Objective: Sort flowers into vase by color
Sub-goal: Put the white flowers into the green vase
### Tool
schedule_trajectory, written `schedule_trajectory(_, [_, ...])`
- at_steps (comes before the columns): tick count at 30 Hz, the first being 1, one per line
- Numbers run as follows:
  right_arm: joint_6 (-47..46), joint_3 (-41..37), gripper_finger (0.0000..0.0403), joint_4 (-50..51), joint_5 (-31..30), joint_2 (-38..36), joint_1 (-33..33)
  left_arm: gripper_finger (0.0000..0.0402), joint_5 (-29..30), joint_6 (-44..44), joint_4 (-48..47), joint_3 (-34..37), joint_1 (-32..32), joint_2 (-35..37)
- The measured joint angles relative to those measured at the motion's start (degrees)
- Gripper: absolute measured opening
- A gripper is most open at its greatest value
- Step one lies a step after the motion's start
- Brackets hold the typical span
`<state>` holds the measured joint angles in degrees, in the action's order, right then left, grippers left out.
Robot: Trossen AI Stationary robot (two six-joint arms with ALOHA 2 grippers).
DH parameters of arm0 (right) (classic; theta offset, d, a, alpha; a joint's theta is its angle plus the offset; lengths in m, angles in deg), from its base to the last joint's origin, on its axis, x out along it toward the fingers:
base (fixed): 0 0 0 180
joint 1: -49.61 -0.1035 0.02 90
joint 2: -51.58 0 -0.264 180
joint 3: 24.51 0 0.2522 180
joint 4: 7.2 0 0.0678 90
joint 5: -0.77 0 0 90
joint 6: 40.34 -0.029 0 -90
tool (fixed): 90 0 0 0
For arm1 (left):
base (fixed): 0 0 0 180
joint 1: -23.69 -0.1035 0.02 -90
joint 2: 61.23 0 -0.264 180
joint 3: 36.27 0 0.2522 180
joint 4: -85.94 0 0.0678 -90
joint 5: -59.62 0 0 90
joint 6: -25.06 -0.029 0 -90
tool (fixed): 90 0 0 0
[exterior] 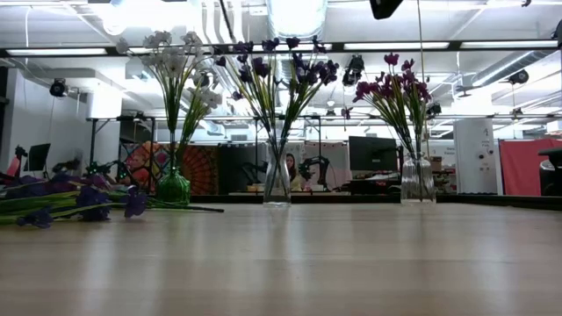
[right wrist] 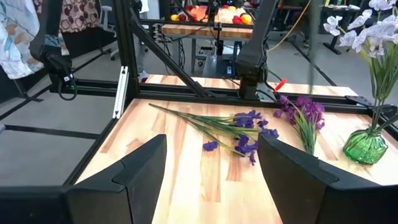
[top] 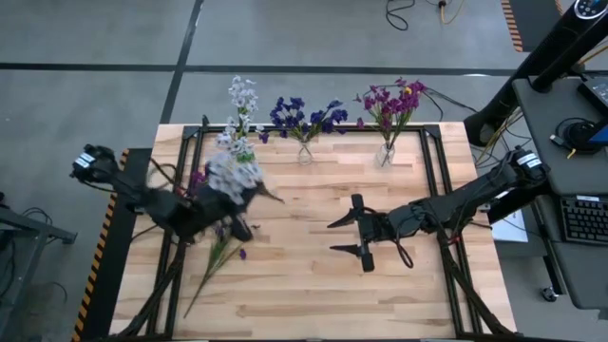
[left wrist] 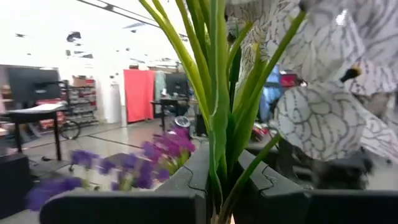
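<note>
My left gripper [left wrist: 217, 196] is shut on a whitish sprig whose blossoms [top: 233, 176] show over the table's left part, in front of the green vase [top: 245, 150]. That vase holds whitish flowers [exterior: 171, 53]. Two clear vases stand along the far edge. One [top: 304, 152] holds dark blue-violet flowers and the other [top: 385, 154] holds magenta ones. Loose blue-violet sprigs [top: 223, 252] and a magenta sprig [top: 197, 178] lie flat on the wood at the left. My right gripper [top: 344, 235] hangs open over the table's middle with nothing between its fingers [right wrist: 146, 168]. My left gripper pinches several green stems [left wrist: 219, 177] of the whitish sprig between its two fingers. The stems run on past the fingertips to the blossoms [left wrist: 323, 115]. The sprig is lifted clear of the table.
Black frame rails [top: 313, 133] run around the tabletop, close behind the vases. Bare wood [top: 313, 294] lies at the near middle and right. The loose sprigs [right wrist: 239, 134] lie between my right gripper and the left arm's base.
</note>
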<state>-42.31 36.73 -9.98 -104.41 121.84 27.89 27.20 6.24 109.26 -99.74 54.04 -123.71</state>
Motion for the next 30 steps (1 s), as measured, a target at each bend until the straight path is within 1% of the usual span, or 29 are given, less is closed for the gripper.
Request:
schedule_trajectory(5, [-0.37,0.0,0.0242,-0.05,-0.07,0.38,0.02,0.0015,4.43,-5.37,0.0,-0.05,0.0,6.43])
schedule_trajectory(8, [-0.38,-0.02,0.0246,-0.22,-1.0,0.38,0.2,0.0015,5.08,-8.93,-0.1,-0.75,-0.03,9.56])
schedule_trajectory(10, [-0.38,-0.02,0.0248,-0.18,-1.9,0.38,0.43,0.0015,5.02,-11.24,-0.02,-2.84,-0.02,10.88])
schedule_trajectory(13, [-0.48,-0.02,0.0249,-0.19,-2.01,0.38,1.02,0.0015,5.43,-17.15,-1.0,-7.51,-0.04,11.73])
schedule_trajectory(16, [-0.59,-0.02,0.0247,-0.21,-2.01,0.38,1.47,0.0015,10.82,-25.21,-2.9,-12.25,-0.27,11.61])
schedule_trajectory(18, [-0.62,-0.02,0.0247,-0.23,-2.01,0.38,1.68,0.0015,15.06,-29.84,-3.29,-14.14,-1.34,11.6])
schedule_trajectory(19, [-0.62,-0.02,0.0247,-0.28,-2.03,0.38,1.74,0.0015,16.07,-31.26,-3.3,-14.5,-1.95,11.76])
schedule_trajectory(24, [-0.67,-0.02,0.0248,-0.73,-2.08,0.62,1.77,0.0015,16.6,-33.34,-3.61,-12.57,-5.39,14.44])
schedule_trajectory(30, [-1.23,-0.02,0.0249,-1.87,-2.47,2.37,1.77,0.0015,16.53,-33.13,-4.14,-6.09,-11.37,19.06])
